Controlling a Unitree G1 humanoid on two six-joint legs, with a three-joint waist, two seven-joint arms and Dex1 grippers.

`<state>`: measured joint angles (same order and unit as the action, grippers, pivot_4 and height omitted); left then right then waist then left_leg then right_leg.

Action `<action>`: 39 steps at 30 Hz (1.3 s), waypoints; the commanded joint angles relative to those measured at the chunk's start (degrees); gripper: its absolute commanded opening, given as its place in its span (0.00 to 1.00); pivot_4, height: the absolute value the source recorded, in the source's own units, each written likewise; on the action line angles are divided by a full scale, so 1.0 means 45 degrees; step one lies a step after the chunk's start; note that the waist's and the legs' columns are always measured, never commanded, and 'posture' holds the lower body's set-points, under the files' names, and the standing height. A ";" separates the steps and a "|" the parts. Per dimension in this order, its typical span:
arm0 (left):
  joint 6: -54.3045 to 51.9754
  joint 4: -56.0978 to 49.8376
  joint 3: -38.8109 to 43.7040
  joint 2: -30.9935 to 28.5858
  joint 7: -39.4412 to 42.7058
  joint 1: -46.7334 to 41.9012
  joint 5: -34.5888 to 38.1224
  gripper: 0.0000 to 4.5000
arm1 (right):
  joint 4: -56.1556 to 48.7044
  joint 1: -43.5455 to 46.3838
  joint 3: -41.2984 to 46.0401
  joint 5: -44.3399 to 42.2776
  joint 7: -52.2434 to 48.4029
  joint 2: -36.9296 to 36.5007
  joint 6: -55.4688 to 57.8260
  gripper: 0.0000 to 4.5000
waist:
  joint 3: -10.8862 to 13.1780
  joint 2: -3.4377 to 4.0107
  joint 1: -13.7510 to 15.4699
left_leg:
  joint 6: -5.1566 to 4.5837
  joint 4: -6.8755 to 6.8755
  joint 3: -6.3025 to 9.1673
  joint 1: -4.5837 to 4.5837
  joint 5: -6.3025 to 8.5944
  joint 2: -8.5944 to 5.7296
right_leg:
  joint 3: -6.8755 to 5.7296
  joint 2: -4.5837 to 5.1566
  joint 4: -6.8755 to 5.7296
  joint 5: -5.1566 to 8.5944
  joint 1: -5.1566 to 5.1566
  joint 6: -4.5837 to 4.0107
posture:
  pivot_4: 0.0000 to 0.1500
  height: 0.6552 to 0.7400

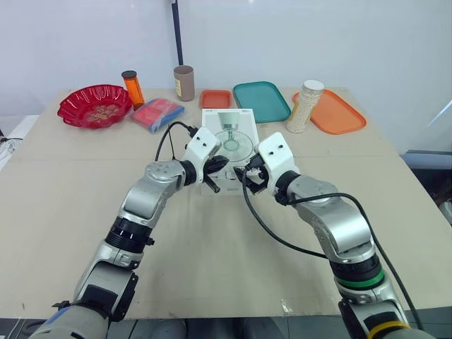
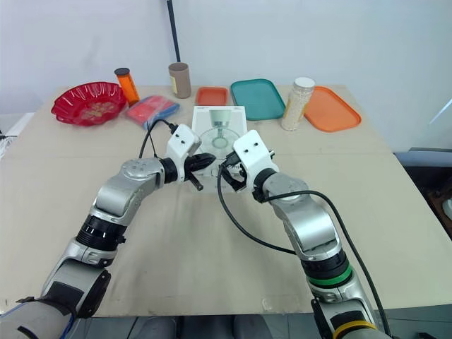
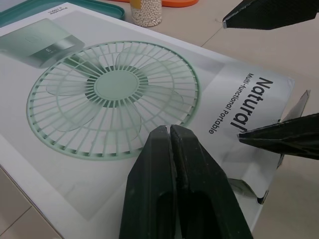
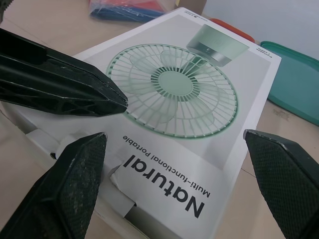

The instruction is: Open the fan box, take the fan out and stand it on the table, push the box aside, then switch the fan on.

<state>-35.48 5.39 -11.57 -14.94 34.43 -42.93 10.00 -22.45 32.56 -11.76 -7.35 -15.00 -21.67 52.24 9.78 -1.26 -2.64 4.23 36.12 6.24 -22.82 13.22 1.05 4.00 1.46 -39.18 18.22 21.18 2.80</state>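
Lying flat at table centre, white flat cardboard fan box (image 1: pixel 229 135) has a pale green fan printed on its lid. Wrist views make the print legible: large black "Natural", smaller "Multi-functional Portable" beside it, both at the box's 6 o'clock end. The end flap (image 4: pixel 121 180) there looks slightly lifted at one corner.

Left gripper (image 3: pixel 167 132) has its fingers pressed together, nothing between them, tips over the 6 o'clock rim of the printed fan; whether they touch the lid cannot be told. Right gripper (image 4: pixel 174 135) is spread wide, one finger either side of the "Natural" end and gripping nothing. The right wrist view also catches the left gripper's black fingers across the lid.

Head views give the rest on the beige table (image 1: pixel 63 198), placed from the box:
- 12: small orange rectangular tray (image 1: pixel 215 98)
- 1: teal plastic tray (image 1: pixel 261 100)
- 2: clear jar of white beads with white lid (image 1: pixel 305 106), then large orange tray (image 1: pixel 335 114)
- 11: brown cardboard cylinder (image 1: pixel 183 82), label unreadable
- 10: blue-and-red packet (image 1: pixel 157 113), orange bottle with black cap (image 1: pixel 132 87), red scalloped plastic bowl (image 1: pixel 94 106)
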 commanded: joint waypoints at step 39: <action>-0.0454 -0.0352 0.0351 -0.0111 0.0030 -0.0148 0.0016 0.03 | -0.3210 -0.2233 0.1187 -0.1933 -0.2926 -0.2836 0.0052 1.00 | 0.0001 0.0004 0.0009 | -0.0004 0.0016 0.0035 -0.0045 -0.0005 -0.0020 | -0.0008 0.0000 0.0006 0.0003 0.0007 0.0004 | 1.00 1.00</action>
<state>-36.83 5.06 -10.93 -14.92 34.93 -43.06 10.09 -36.81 21.45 -6.68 -16.82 -28.70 -34.59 54.13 9.78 -1.24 -2.60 4.21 36.19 6.40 -23.02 13.19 0.96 3.96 1.46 -39.15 18.23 21.21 2.82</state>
